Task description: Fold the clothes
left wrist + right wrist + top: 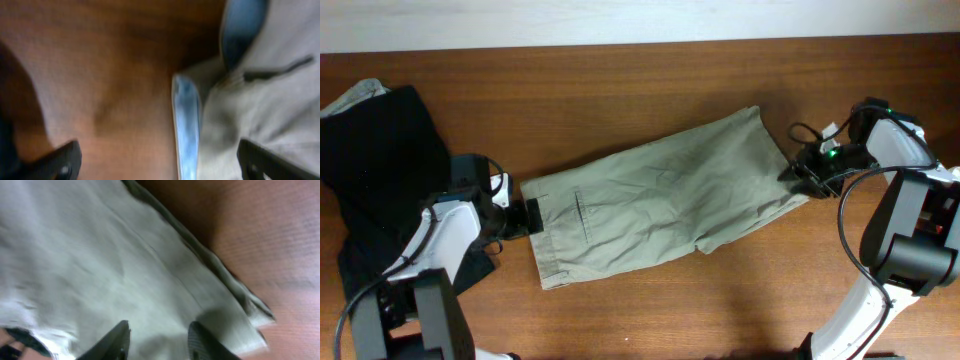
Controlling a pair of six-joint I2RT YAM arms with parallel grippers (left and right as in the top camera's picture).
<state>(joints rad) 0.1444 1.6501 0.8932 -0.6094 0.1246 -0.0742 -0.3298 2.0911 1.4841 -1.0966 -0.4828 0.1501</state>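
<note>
Both ends of the wrinkled shorts (660,200), lying flat and diagonal on the tabletop (670,80), are covered, with the left gripper (525,215) spread wide at the waistband and the right gripper (805,172) parted over a leg hem, the shorts already folded in half lengthwise.

The overhead camera looked straight down on the worktop (650,80). The left wrist camera sat close, facing down past the left claw (160,162) at the waistband end of the shorts (272,115). The right wrist camera looked likewise past the right claw (157,340) at a leg hem. Overhead took in both spots.
</note>
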